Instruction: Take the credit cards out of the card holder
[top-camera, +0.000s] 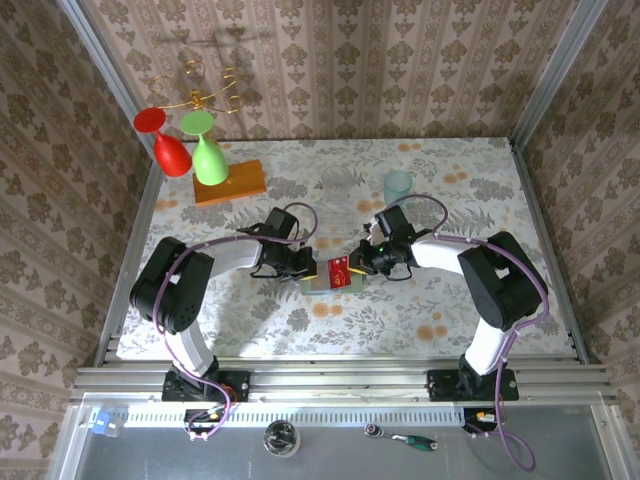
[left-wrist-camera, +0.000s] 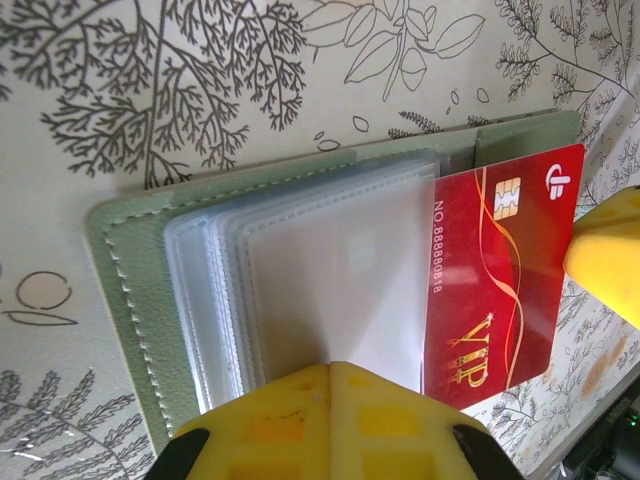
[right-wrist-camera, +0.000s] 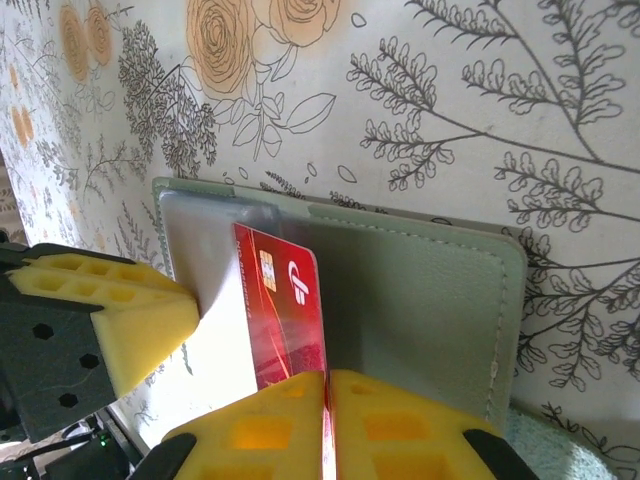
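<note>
One red credit card (left-wrist-camera: 500, 285) and one pale green card holder (left-wrist-camera: 125, 290). The holder lies open mid-table (top-camera: 400, 320) between the two arms, its long axis running from one gripper to the other. The card reads "VIP" in gold, with a chip and a number starting "NO 888". It juts from the clear sleeves (left-wrist-camera: 330, 280) toward the right arm, long edge crosswise to the holder. Right gripper (right-wrist-camera: 326, 425) — pads pinched tight on the card's edge. Left gripper (left-wrist-camera: 330, 415) — pads closed together, tip resting on the sleeves.
</note>
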